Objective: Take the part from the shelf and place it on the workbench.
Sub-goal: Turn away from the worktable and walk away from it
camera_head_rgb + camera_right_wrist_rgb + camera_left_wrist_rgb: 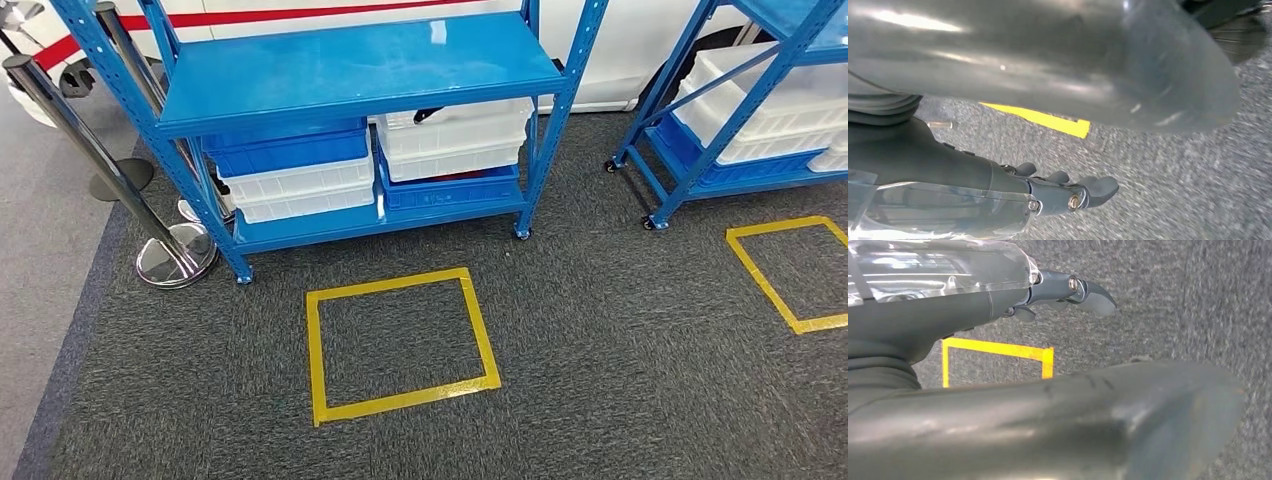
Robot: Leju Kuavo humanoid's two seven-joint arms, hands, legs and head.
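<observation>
— Where's the part?
— I can't pick it out. The shelf (360, 70) has a bare blue top; below it sit white bins (455, 135) and blue bins (290, 150). Something dark pokes out at the top of the right white stack, too small to name.
— And the hands?
— The left hand (1068, 290) hangs over the carpet (600, 360), fingers stretched out, holding nothing. The right hand (1068, 192) is the same: fingers extended, nothing in them.
— Anything else?
— A yellow square (400, 345) on the carpet before the shelf, another (790, 270) to the right, by a second rack (740, 110). Chrome posts (110, 170) stand left.
</observation>
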